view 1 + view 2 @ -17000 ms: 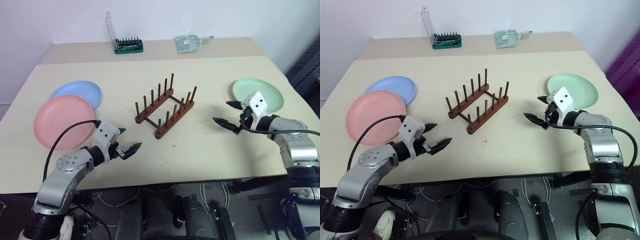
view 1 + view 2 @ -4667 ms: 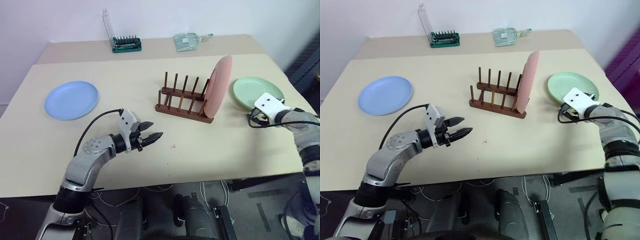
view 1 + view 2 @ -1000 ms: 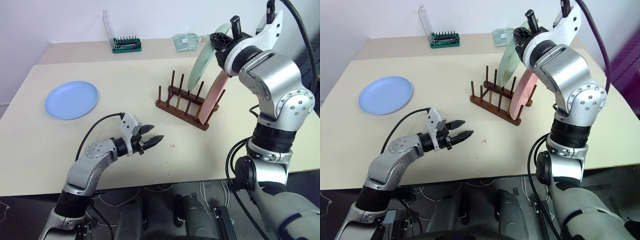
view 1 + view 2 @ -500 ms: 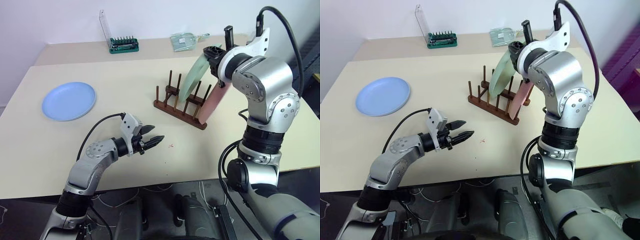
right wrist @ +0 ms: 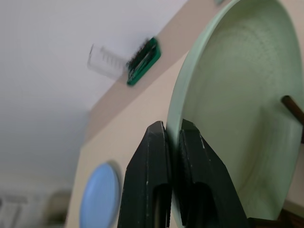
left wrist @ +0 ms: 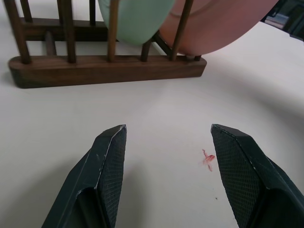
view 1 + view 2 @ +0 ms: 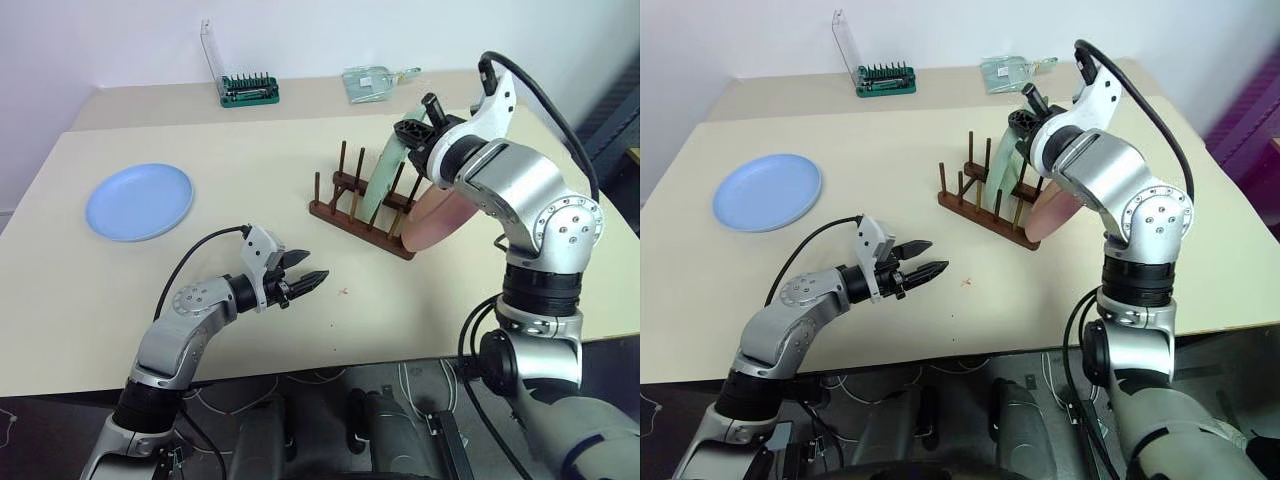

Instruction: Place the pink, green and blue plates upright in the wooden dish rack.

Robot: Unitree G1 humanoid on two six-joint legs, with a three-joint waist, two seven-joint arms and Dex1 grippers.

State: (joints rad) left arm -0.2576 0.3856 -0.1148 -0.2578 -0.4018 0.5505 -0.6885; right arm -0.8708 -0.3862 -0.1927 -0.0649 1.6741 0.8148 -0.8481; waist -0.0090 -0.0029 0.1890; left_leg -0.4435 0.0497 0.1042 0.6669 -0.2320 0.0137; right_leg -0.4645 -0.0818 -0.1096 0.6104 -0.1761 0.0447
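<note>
My right fingers [image 5: 172, 142] pinch the rim of the round pale green plate [image 7: 385, 172], which stands on edge among the pegs of the small dark brown wooden dish rack [image 7: 362, 216] in the middle of the beige surface [image 7: 250, 150]. The round pink plate [image 7: 440, 218] leans in the rack's right end slot, just right of the green one. This step is seating the green plate; it is already between pegs, so next I let go. My left fingers [image 7: 308, 279] hang open and empty near the front. The round blue plate [image 7: 138, 201] lies flat, far left.
</note>
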